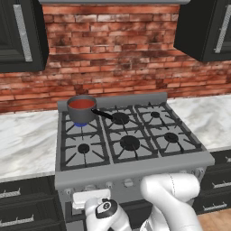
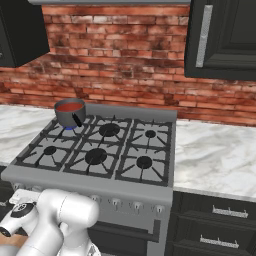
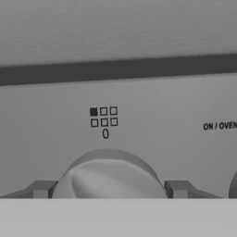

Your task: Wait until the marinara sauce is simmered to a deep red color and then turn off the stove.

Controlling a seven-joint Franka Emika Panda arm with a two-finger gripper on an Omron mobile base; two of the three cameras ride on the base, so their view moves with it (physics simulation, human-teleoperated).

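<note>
The arm folds low; the hand has its 2 fingers spread wide apart.

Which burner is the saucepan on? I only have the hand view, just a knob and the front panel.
Observer: The saucepan sits on the rear-left burner of the stove.
Operator: Is that burner lit?
Observer: A blue flame shows under the pan, so it looks lit.
Operator: What colour is the sauce?
Observer: The marinara sauce reads red rather than orange. Whether that is deep enough is your call.
</note>
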